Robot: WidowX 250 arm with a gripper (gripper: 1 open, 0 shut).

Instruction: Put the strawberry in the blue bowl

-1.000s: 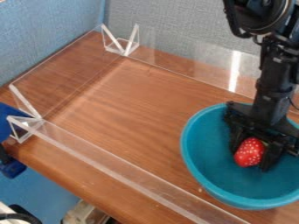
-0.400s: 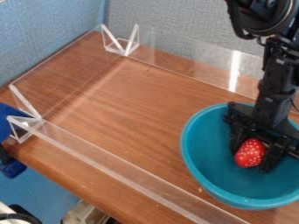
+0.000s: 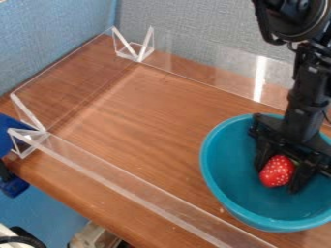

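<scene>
Inside the glossy teal-blue plastic bowl [image 3: 223,167] at the near right, my gripper [image 3: 277,170] pinches the small red strawberry [image 3: 274,172]; next, spread the jaws and lift clear.

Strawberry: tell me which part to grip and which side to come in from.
Grip the strawberry across its red middle, coming straight down from above. It sits low inside the blue bowl, whose raised wall blocks any sideways approach, and its rounded sides face outward. The claw already hangs over it pointing down, one finger on each side of the fruit.
</scene>
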